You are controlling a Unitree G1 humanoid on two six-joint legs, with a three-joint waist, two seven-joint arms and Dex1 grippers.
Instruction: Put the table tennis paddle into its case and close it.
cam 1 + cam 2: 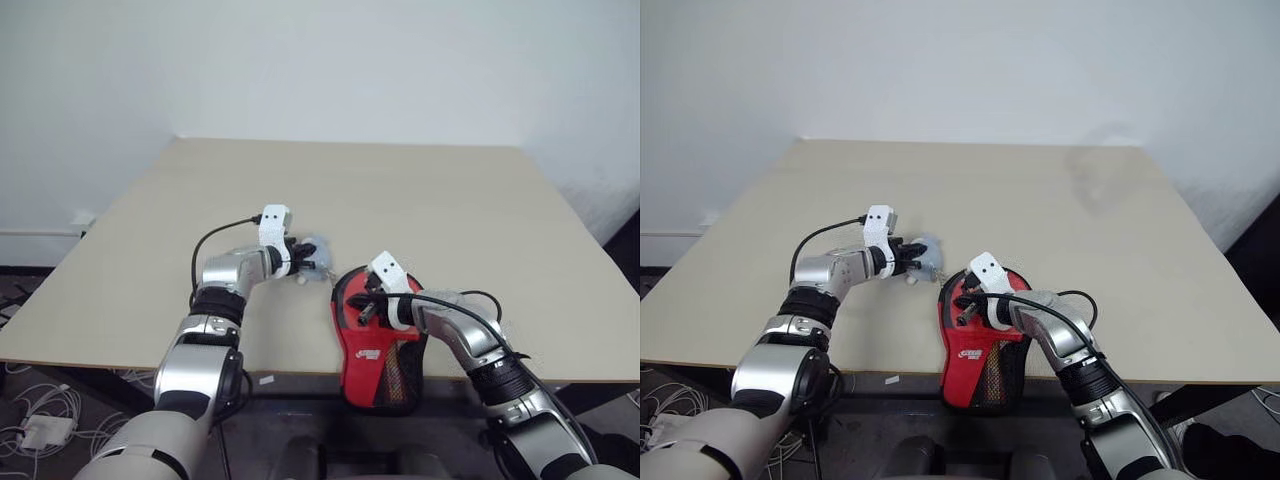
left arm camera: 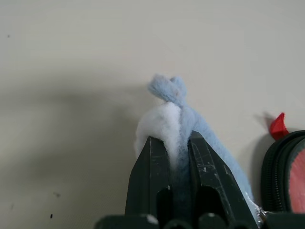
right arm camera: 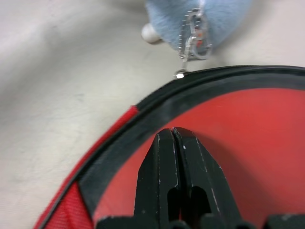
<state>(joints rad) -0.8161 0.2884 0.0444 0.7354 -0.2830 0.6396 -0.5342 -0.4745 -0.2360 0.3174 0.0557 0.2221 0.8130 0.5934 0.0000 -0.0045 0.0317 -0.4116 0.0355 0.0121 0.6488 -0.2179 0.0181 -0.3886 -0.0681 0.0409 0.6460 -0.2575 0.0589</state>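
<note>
1. The left gripper (image 2: 174,157) is clamped on a pale blue plush charm (image 2: 190,124) just above the table (image 1: 450,200).
2. The right gripper (image 3: 172,138), fingers pressed together, hovers over the red face of the case (image 1: 378,350).
3. The case lies at the table's near edge, its narrow end overhanging; a small chain (image 3: 193,36) links the charm to its zipper rim.

A pale blue and white plush keychain toy (image 2: 174,112) is held in the left gripper just above the beige table (image 1: 420,200), with white cables (image 1: 35,425) on the floor.
</note>
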